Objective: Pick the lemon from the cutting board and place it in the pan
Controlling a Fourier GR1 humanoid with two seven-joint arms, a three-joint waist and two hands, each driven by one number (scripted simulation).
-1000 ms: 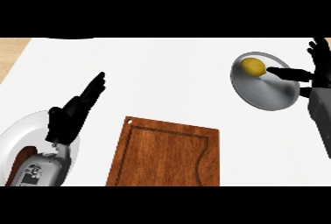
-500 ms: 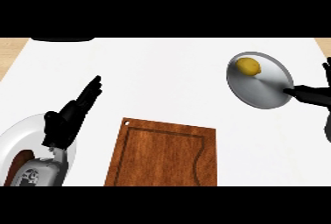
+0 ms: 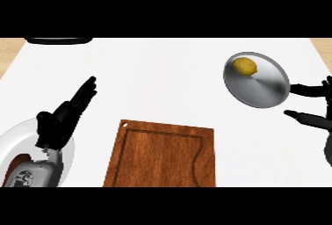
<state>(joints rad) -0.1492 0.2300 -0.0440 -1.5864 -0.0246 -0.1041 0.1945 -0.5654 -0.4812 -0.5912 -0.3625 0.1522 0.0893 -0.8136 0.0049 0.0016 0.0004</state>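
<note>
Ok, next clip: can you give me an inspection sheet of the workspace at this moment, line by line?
Surface: white counter, no spills seen.
Job's things: lemon lies in the pan, near its far rim; cutting board bears nothing.
Clutter: white plate at lower left; dark object at the top edge, cut off, cannot tell what it is.
Hands: left hand open, fingers straight, holds nothing, by the plate; right hand open, fingers spread by the pan's right rim, holds nothing.
Cables: nothing seen.
Surroundings: wood-coloured strips at the top corners.
</note>
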